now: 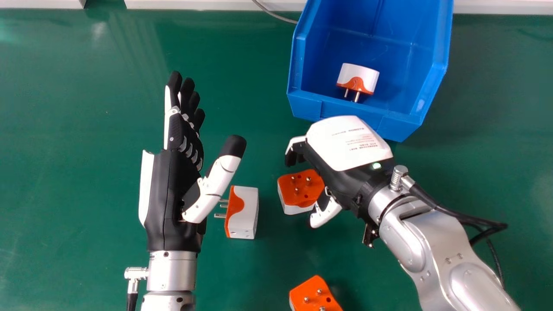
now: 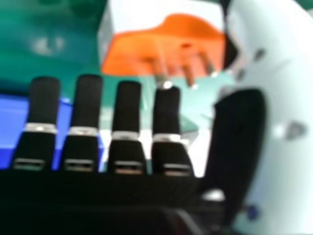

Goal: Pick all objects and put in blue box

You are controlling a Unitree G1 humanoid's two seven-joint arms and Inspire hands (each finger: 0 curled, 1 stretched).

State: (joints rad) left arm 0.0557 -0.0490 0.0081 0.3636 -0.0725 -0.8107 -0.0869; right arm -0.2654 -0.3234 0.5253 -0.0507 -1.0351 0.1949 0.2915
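Observation:
My right hand (image 1: 345, 151) is held palm down just right of an orange and white adapter (image 1: 301, 190), fingers and thumb relaxed on either side of it. In the right hand view my right hand (image 2: 128, 112) has bent fingers, with an adapter (image 2: 166, 46) beyond them, pins showing. Open and upright on its edge, my left hand (image 1: 173, 172) stands left of a second adapter (image 1: 246, 214) that lies on its side. A third adapter (image 1: 313, 296) is at the bottom edge. The blue box (image 1: 356, 110) holds one adapter (image 1: 357, 78).
The green table (image 1: 86, 129) lies beneath everything. White edging (image 1: 194, 4) runs along its far side, with a thin grey cable (image 1: 276, 16) beside the box. A black cable (image 1: 453, 217) hangs off my right wrist. The box's front wall is close ahead of my right hand.

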